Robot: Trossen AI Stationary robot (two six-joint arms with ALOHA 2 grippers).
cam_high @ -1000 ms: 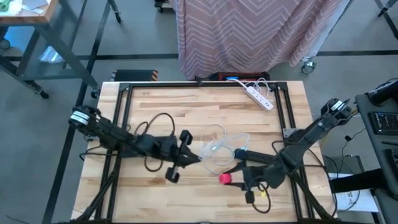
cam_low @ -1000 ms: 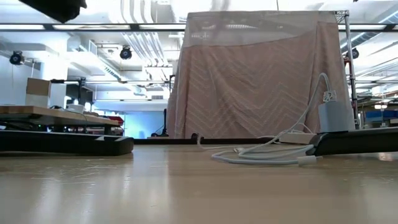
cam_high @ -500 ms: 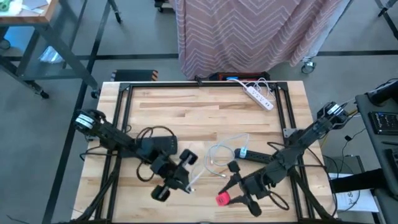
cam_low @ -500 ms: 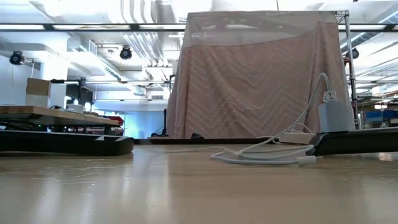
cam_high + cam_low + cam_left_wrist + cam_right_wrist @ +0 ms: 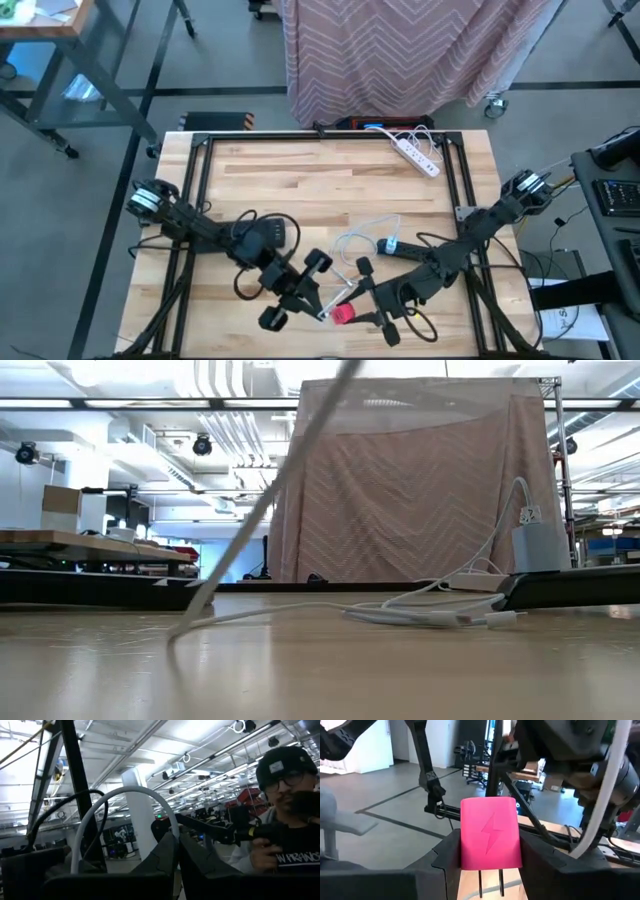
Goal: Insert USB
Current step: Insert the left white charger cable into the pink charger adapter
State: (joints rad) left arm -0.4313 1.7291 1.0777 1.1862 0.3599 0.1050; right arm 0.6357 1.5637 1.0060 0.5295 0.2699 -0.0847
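Note:
A pink charger block (image 5: 490, 839) with a lightning mark sits between my right gripper's (image 5: 489, 865) fingers. From above it shows as a pink spot (image 5: 341, 314) near the table's near edge. My left gripper (image 5: 322, 306) is right beside it on the left, shut on a white cable (image 5: 125, 795). That cable runs back to a loose coil (image 5: 352, 242) lying mid-table. In the low view the cable (image 5: 270, 490) rises slanting from the tabletop and leaves the picture's top. Both grippers are above the low view. My left gripper pinches the white cable near its free end (image 5: 169, 826) between its two shut fingers. The cable arcs out of the fingertips in a loop and runs down slack to the table. The plug itself is hidden by the fingers. My right gripper pinches the pink charger block by its two side faces (image 5: 465, 851), one finger on each. Its two metal prongs (image 5: 490, 889) point back between the fingers toward the wrist. The marked face is turned to the camera.
A white power strip (image 5: 418, 155) lies at the far edge with its cords. A white plug (image 5: 388, 244) on a black power strip lies right of the coil. A black frame (image 5: 200, 190) runs around the table. A person (image 5: 285, 820) shows beyond the table in the left wrist view.
Both grippers have moved toward the near edge and closer together, the right one carrying the pink block leftward. The white cable's end has been lifted and drawn from the coil toward the near edge, so a strand now rises across the low view.

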